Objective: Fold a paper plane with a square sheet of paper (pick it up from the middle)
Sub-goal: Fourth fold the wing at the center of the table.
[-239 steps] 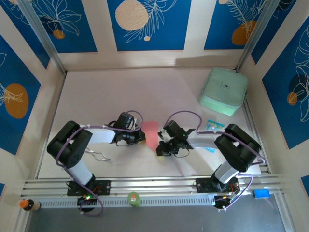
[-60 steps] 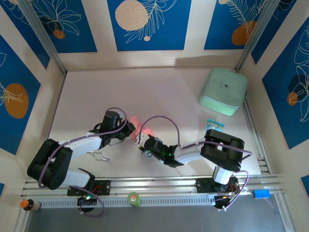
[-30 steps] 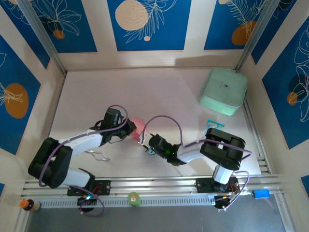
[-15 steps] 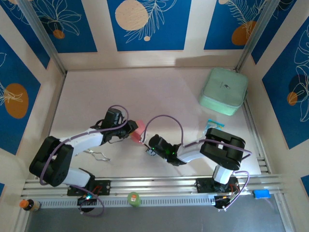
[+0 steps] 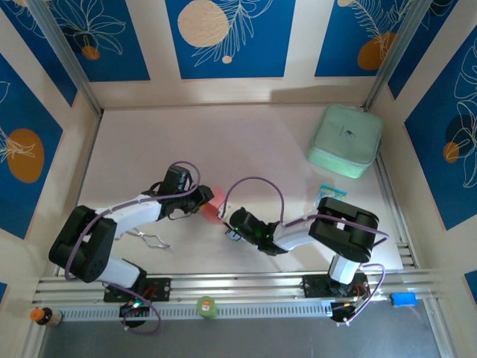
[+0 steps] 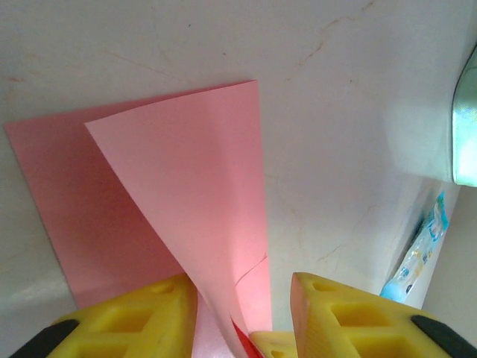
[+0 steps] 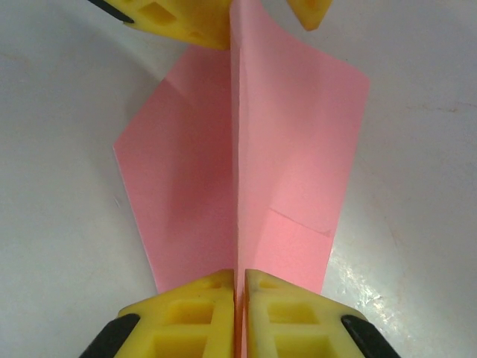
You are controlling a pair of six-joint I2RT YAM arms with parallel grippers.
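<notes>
1. Here, near the middle of the desk [image 5: 223,142], we see the pink sheet of paper [image 7: 291,134] partly folded, one flap standing upright along a centre crease.
2. We find the right gripper [image 7: 240,287] pressed together on that raised crease, pinching the paper.
3. We see the left gripper [image 6: 242,298] spread at the opposite end, a yellow finger on either side of the lifted flap; whether they touch it we cannot tell.
4. The mint-green case [image 5: 345,139] sits well apart, far right.
</notes>
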